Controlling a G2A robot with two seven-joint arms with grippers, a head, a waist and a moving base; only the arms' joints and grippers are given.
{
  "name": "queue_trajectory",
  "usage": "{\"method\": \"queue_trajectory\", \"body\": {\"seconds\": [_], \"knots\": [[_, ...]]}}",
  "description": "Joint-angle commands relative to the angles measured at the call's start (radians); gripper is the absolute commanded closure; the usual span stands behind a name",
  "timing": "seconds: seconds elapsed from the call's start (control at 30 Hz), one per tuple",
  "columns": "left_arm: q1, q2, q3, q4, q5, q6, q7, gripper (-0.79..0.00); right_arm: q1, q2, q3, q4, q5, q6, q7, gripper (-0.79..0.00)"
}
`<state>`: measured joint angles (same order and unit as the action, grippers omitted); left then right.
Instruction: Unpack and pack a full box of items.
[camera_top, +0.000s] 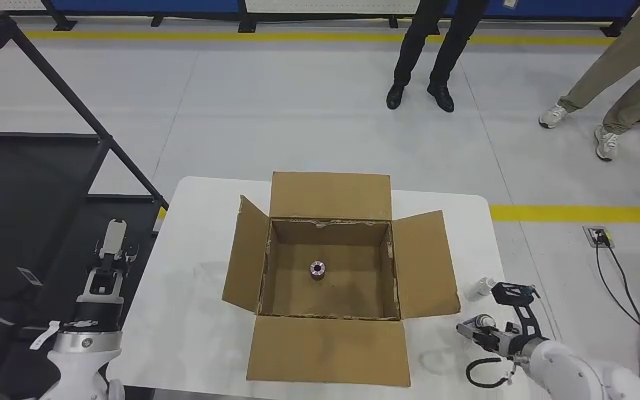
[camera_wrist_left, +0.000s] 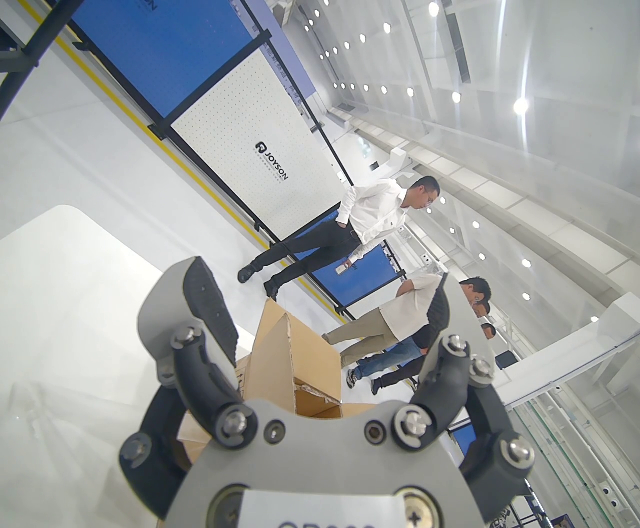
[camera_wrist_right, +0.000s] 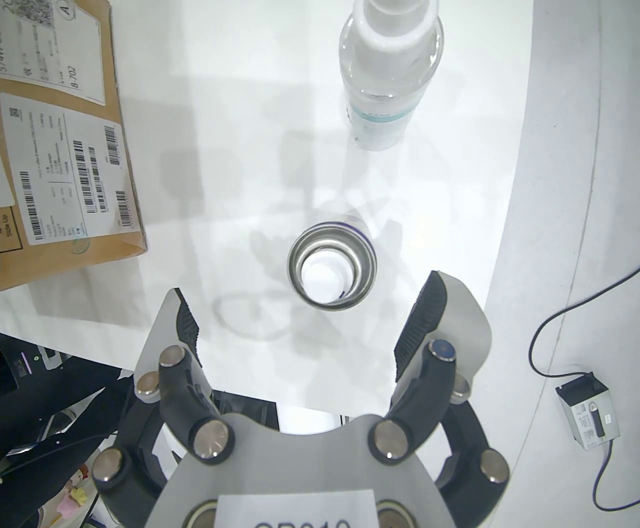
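Observation:
An open cardboard box (camera_top: 330, 265) stands in the middle of the white table (camera_top: 200, 310), flaps spread. One small round can (camera_top: 316, 269) sits on its floor. Right of the box, a metal can (camera_wrist_right: 331, 272) stands upright on the table, and a clear bottle with a white cap (camera_wrist_right: 390, 75) stands just beyond it. My right gripper (camera_wrist_right: 307, 300) hovers open at the can, touching nothing; in the top view the right gripper (camera_top: 494, 312) is near the table's right front corner. My left gripper (camera_wrist_left: 322, 290) is open and empty, off the table's left edge (camera_top: 110, 250).
A labelled box flap (camera_wrist_right: 65, 125) lies beside the metal can. A black rack (camera_top: 60, 170) stands to the left of the table. A small grey unit with a cable (camera_wrist_right: 590, 410) lies on the floor to the right. People stand on the floor beyond the table.

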<state>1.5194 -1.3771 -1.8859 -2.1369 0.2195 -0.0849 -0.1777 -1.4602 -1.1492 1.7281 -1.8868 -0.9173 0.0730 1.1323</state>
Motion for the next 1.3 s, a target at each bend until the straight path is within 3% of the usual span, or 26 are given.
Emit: {"method": "queue_trajectory", "body": {"seconds": [0.0, 0.3, 0.43, 0.47, 0.67, 0.93, 1.1, 1.27], "knots": [[0.000, 0.000, 0.000, 0.000, 0.000, 0.000, 0.000, -0.785, 0.028, 0.002, -0.013, 0.029, -0.011, 0.011, 0.019, -0.723], [0.000, 0.000, 0.000, 0.000, 0.000, 0.000, 0.000, -0.785, 0.079, 0.007, -0.037, 0.091, -0.016, 0.035, 0.032, -0.326], [0.000, 0.000, 0.000, 0.000, 0.000, 0.000, 0.000, -0.785, 0.081, 0.009, -0.039, 0.094, -0.012, 0.039, 0.028, -0.022], [0.000, 0.000, 0.000, 0.000, 0.000, 0.000, 0.000, -0.785, 0.079, 0.009, -0.038, 0.092, -0.009, 0.041, 0.022, 0.000], [0.000, 0.000, 0.000, 0.000, 0.000, 0.000, 0.000, -0.785, 0.008, 0.010, 0.013, -0.033, 0.016, 0.052, -0.075, 0.000], [0.000, 0.000, 0.000, 0.000, 0.000, 0.000, 0.000, -0.785, -0.122, 0.003, 0.113, -0.463, -0.037, 0.235, -0.198, 0.000], [0.000, 0.000, 0.000, 0.000, 0.000, 0.000, 0.000, -0.785, 0.018, 0.008, 0.027, -0.463, -0.038, 0.154, -0.247, 0.000], [0.000, 0.000, 0.000, 0.000, 0.000, 0.000, 0.000, -0.785, 0.235, 0.015, -0.180, -0.457, -0.052, 0.062, -0.076, 0.000]]}}
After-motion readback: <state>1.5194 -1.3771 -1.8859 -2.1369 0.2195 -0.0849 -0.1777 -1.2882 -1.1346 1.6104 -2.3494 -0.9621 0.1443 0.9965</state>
